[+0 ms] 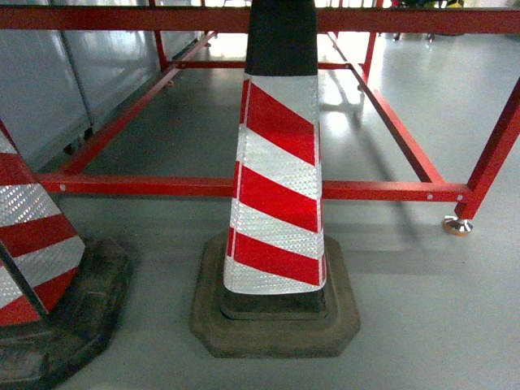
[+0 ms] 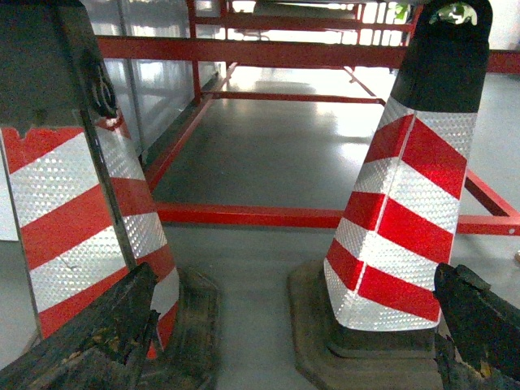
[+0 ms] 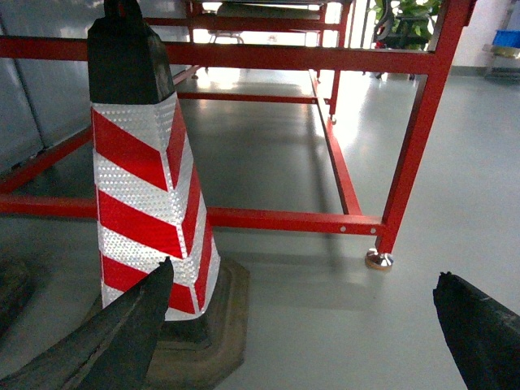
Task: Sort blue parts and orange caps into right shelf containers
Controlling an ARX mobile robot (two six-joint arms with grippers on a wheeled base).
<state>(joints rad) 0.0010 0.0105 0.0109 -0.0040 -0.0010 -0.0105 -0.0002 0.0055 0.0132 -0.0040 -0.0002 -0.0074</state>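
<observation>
A shiny grey floor (image 1: 422, 325) is filling the room, and light is bouncing off it. A red frame (image 1: 366, 190) of metal bars is standing low on the floor, with a silver foot (image 1: 457, 226) under its right corner. Grey panels (image 1: 49, 81) are lining the left side behind it.

A cone (image 1: 276, 187) with red and white stripes and a black top is standing right in front, on a dark base (image 1: 276, 321). A second cone (image 1: 32, 252) is sitting at the left edge, near the first but not touching it.

The left gripper (image 2: 292, 341) is hanging with its dark fingers (image 2: 106, 333) wide apart, holding nothing. The right gripper (image 3: 309, 341) is also spread wide and holding nothing.

No writing is showing that can be read. A small blue box (image 3: 505, 39) is peeking in far back at the right, too small to tell what it is.
</observation>
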